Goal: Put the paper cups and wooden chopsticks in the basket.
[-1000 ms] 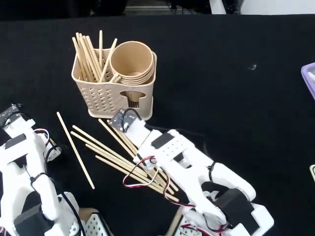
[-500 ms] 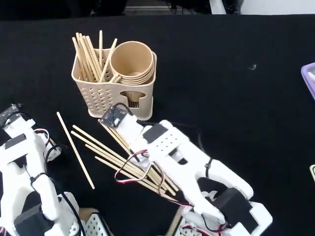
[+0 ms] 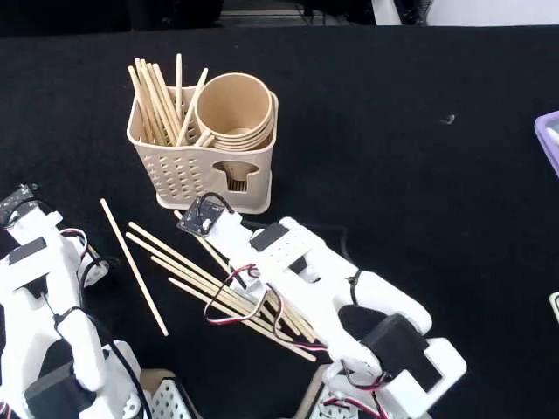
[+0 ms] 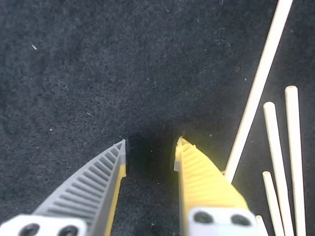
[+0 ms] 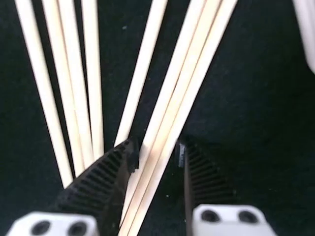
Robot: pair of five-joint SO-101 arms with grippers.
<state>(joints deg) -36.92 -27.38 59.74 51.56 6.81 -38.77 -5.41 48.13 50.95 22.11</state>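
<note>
Loose wooden chopsticks (image 3: 196,269) lie fanned on the black counter (image 3: 419,192), just on the near side of the basket (image 3: 188,175), which holds stacked paper cups (image 3: 234,109) and more sticks. The right arm's jaws stand partly open, straddling a couple of the loose sticks without clamping them. At near left, the left arm's jaws are spread over bare counter, holding nothing.

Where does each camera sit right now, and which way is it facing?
High view: fixed above, looking down on the black cloth table, beige perforated plastic basket, the white left arm and right arm.
Left wrist view: on the left wrist, facing down at cloth; open left gripper shows.
Right wrist view: on the right wrist, facing down; open right gripper straddles loose wooden chopsticks.
Shared: those loose chopsticks appear in all three views.
</note>
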